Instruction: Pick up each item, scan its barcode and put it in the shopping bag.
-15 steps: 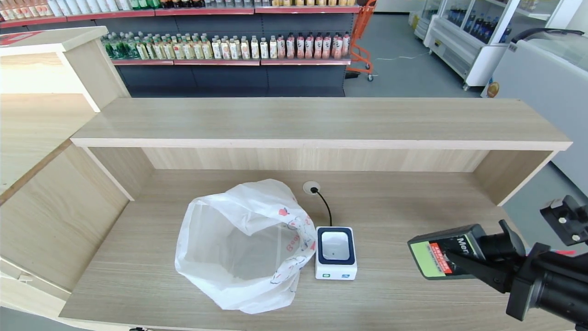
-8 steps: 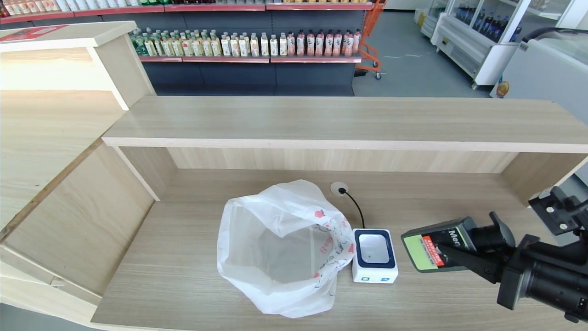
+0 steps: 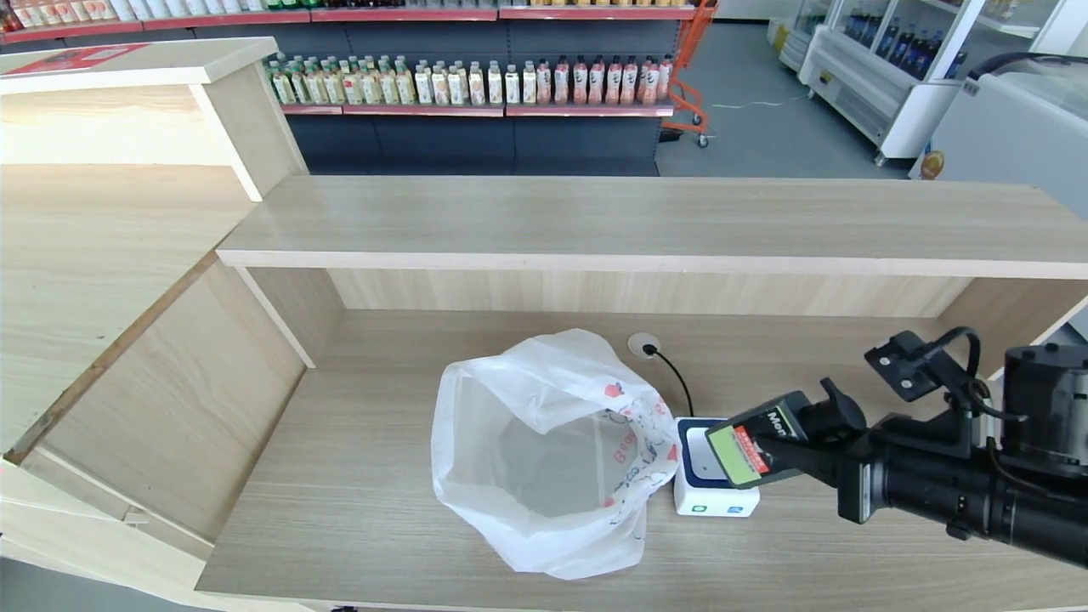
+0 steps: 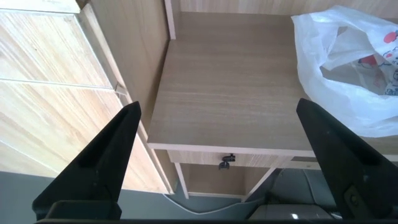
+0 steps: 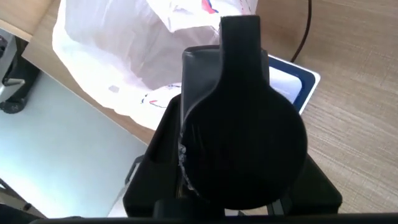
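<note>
Holds a dark box [image 3: 741, 450] with a green end tight in the right gripper [image 3: 799, 438], just above the white scanner [image 3: 718, 503] beside the shopping bag [image 3: 544, 459]. So looks like the scan step, with dropping the box in the bag not yet done. Has the left gripper [image 4: 219, 109] spread wide with nothing in it, off by the near left corner of the pale wooden counter [image 3: 340, 510]; hard to see through the thin plastic, but looks maybe empty inside the bag. Works in a shop, with shelves of bottles [image 3: 476, 85] and glass-door fridges [image 3: 858, 51] behind.
</note>
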You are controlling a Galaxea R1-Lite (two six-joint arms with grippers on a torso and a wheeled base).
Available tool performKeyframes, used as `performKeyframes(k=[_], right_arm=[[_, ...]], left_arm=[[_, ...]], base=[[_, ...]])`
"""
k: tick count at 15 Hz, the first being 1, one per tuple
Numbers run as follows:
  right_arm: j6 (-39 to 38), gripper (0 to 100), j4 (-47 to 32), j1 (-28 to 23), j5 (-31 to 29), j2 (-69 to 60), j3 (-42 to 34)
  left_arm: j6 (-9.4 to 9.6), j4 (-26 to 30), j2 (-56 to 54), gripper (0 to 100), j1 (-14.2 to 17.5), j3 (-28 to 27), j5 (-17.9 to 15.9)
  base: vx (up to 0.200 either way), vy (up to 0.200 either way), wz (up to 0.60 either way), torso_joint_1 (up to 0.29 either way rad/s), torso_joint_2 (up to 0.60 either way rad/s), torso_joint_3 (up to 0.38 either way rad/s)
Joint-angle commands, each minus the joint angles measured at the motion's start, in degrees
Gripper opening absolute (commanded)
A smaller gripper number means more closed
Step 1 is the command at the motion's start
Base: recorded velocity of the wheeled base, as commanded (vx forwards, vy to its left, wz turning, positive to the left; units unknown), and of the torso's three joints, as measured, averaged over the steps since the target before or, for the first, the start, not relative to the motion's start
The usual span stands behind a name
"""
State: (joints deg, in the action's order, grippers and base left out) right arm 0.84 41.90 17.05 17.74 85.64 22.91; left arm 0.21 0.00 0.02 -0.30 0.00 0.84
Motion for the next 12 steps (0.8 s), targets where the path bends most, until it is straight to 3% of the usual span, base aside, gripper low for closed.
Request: performKeyframes(k=[1, 6, 12], right_arm=[[0.1, 0, 0.0, 1.8, -1.7, 9.4, 6.2], [4.1, 0, 0.5, 6.1, -1.6, 20.7, 13.9], [7.5, 0, 4.9, 8.8, -1.6, 29.8, 16.5]], left_arm=[[0.06, 0.0, 0.0, 100, 0.0, 0.0, 0.0], [0.06, 0.0, 0.0, 100, 0.0, 0.0, 0.0], [-0.03, 0.0, 0.0, 100, 0.0, 0.0, 0.0]], base=[[0.000, 0.000, 0.00, 0.000, 0.00, 0.000], [0.000, 0.000, 0.00, 0.000, 0.00, 0.000], [0.000, 0.000, 0.00, 0.000, 0.00, 0.000]])
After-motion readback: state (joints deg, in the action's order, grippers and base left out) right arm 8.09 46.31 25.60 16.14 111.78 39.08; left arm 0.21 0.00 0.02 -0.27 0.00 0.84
